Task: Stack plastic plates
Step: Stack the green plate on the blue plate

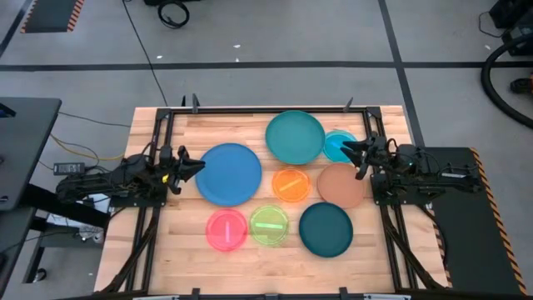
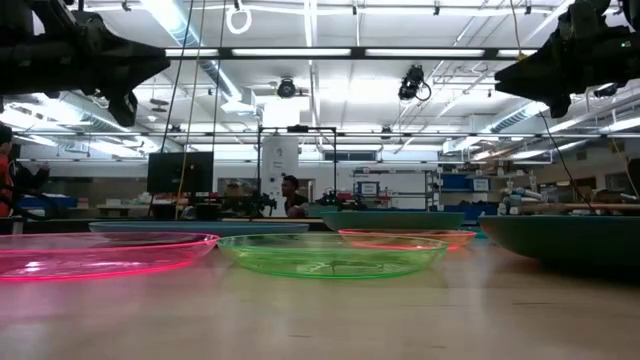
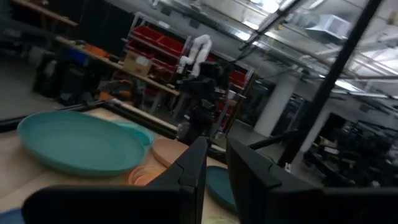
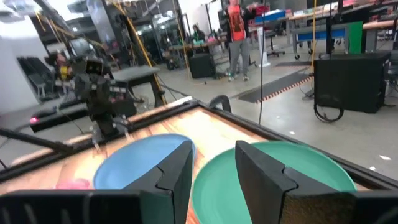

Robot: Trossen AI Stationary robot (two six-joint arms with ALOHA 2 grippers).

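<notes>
- Eight plastic plates lie singly on the wooden table (image 1: pixel 166 250), none stacked.
- Left gripper (image 1: pixel 195 166) sits at the table's 9 o'clock edge, tips just at the rim of the large blue plate (image 1: pixel 229 173); in its wrist view the fingers (image 3: pixel 193 165) stand slightly apart, holding nothing.
- Blue plate lies left of centre.
- Pink plate (image 1: pixel 226 229) lies at 7 o'clock from table centre, its rim touching the neon green plate (image 1: pixel 269 225) at 6 o'clock.
- Orange plate (image 1: pixel 291 184) lies near centre, between the blue and the brown plate (image 1: pixel 341 186).
- Teal plate (image 1: pixel 295 137) lies at 12 o'clock, near the far edge; the cyan plate (image 1: pixel 336 147) is tucked at its right, rim overlapped or touching, cannot tell which.
- Dark teal plate (image 1: pixel 326 229) lies at 5 o'clock, just below the brown one.
- Right gripper (image 1: pixel 353 153) sits at 2 o'clock, over the cyan plate's right edge; its wrist view shows the fingers (image 4: pixel 180 168) parted, empty.
- Low view: both arms hang above the plates; pink plate (image 2: pixel 100 255) and green plate (image 2: pixel 330 252) lie nearest.
- Person (image 4: pixel 236 37) in an orange top stands in the room beyond.
</notes>
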